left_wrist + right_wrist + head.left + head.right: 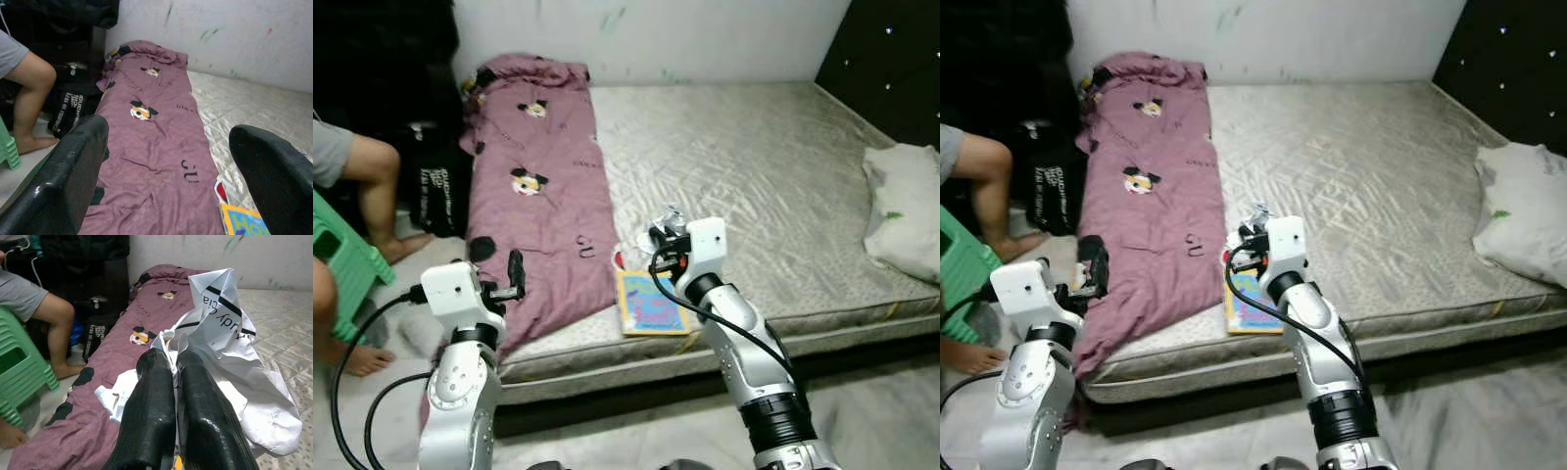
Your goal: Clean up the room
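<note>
My right gripper [663, 234] hovers over the mattress's near edge and is shut on a crumpled white plastic bag [234, 357] with black lettering. The bag bulges out beyond the closed fingers [154, 396]. Just below that gripper a colourful children's book [651, 304] lies flat on the mattress edge. My left gripper [516, 272] is open and holds nothing, near the front corner of a purple blanket [543, 196] printed with cartoon mice. In the left wrist view its two fingers [63, 181] stand wide apart, with the blanket [156, 137] between them.
The bare grey mattress [754, 157] lies on a dark bed base against a white wall. A white pillow [906, 211] rests on its right edge. At the left a person [357, 166] sits on a green stool [337, 264], with a black bag [440, 191] beside the bed.
</note>
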Robot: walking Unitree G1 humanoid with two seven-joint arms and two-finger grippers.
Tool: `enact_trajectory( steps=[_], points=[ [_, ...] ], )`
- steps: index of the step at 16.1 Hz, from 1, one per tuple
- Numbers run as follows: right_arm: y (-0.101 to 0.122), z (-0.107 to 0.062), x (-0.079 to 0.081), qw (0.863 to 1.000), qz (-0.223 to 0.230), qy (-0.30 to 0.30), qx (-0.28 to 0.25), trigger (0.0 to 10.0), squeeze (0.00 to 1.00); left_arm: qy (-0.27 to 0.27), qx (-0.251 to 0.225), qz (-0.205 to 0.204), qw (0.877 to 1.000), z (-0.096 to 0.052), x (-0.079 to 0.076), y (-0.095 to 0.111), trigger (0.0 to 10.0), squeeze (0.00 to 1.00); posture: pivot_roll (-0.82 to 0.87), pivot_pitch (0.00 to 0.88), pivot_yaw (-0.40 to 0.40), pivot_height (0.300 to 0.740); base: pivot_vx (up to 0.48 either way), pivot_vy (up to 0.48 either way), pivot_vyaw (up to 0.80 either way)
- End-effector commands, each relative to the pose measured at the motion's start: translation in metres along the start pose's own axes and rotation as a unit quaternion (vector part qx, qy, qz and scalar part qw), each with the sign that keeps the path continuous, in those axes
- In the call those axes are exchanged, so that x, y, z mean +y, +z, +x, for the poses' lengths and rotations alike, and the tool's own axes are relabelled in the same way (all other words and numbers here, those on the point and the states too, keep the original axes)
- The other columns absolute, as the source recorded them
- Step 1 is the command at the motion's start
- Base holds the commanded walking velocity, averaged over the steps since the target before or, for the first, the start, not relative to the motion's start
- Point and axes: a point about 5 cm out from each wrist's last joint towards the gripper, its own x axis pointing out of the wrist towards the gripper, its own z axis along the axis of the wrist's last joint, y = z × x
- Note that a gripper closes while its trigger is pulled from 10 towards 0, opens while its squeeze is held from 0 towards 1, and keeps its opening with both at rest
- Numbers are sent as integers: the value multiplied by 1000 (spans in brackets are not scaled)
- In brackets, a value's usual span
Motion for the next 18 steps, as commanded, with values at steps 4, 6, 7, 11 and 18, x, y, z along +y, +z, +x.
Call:
enact_trajectory(
  steps=[4,6,7,11,18],
  points=[
    [-2,-3,-9,1000,-22,-17,8,10000,0,16,-10,25,1000,2,-2,2,10000,0,-52,0,-11,740,0,351,0],
    [-3,-4,-8,1000,-21,-22,8,10000,0,28,-3,24,999,3,0,1,10000,0,-54,0,-10,740,0,0,0],
    [-3,-4,-8,999,-21,-23,6,10000,0,37,7,22,999,2,1,0,10000,0,-54,0,-10,740,0,0,0],
    [-4,-6,0,998,-62,-2,3,10000,0,29,18,-2,999,-1,3,-2,10000,0,-56,0,-10,740,0,0,0],
    [-1,-7,1,998,-58,14,-6,10000,0,24,2,6,1000,-1,1,2,10000,0,-48,1,-12,740,0,0,571]
  ],
)
